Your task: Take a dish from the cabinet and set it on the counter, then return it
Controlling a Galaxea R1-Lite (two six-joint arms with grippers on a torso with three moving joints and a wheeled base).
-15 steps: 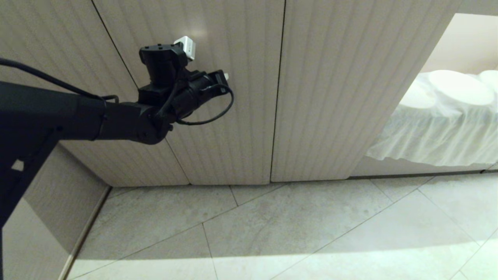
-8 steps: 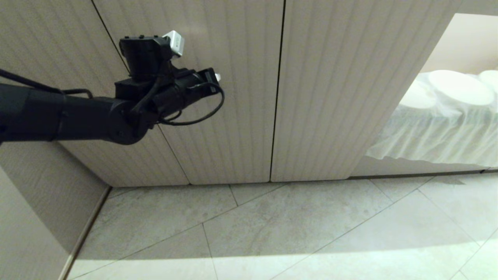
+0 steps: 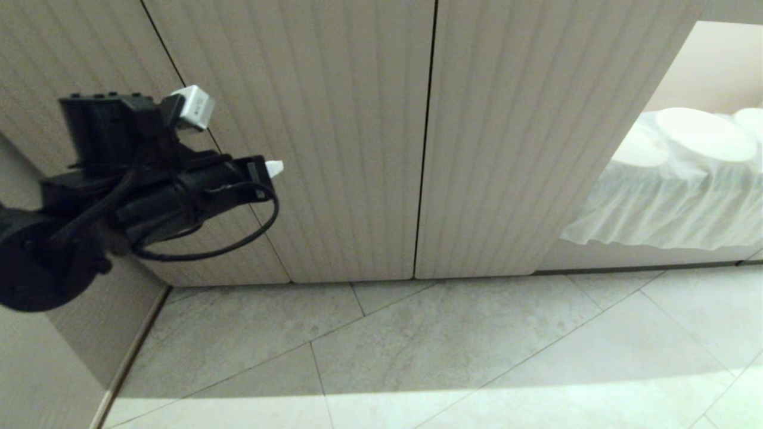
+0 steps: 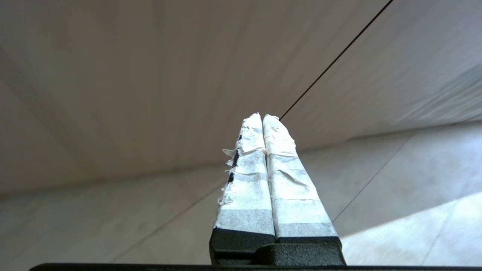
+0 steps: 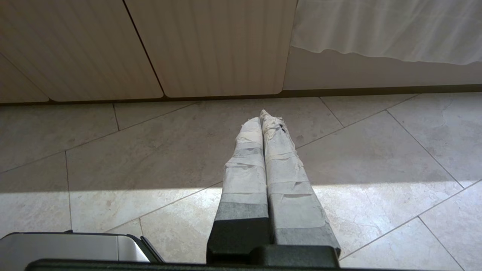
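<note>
Facing 3 closed cabinet doors, left fingers pressed together.

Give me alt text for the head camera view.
The left gripper, shut and empty, is in front of the closed fluted cabinet doors. Tiled floor lies below, and a white cloth-draped opening is at right.

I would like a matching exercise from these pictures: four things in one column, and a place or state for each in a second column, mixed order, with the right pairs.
Things:
1. cabinet doors
2. left hand
3. right hand
4. white cloth

Places or states:
A. shut, above the floor tiles
B. all three closed
C. drapes the opening right of the doors
D. shut, empty, in front of the doors

Pairs: 1-B, 2-D, 3-A, 4-C
</note>
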